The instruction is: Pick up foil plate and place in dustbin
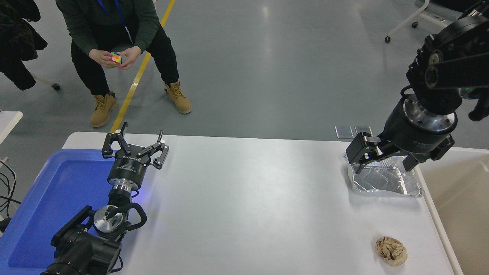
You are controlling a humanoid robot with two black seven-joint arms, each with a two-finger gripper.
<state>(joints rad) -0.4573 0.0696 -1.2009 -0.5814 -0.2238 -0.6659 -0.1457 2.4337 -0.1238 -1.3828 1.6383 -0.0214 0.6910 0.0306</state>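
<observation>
The foil plate (pixel 384 181), shiny, silver and ribbed, lies at the table's far right, next to the dustbin (pixel 464 198), a beige bin with a pale rim beside the table's right edge. My right gripper (pixel 385 163) hangs over the plate's far half, pointing down. Its jaws are spread wide. I cannot tell whether the fingers touch the foil. My left gripper (pixel 134 147) is open and empty, parked over the blue tray's right edge.
A crumpled brown paper ball (pixel 391 250) lies near the table's front right. A blue flat tray (pixel 49 198) covers the left end. A person (pixel 114 42) sits beyond the far side, holding a coloured cube.
</observation>
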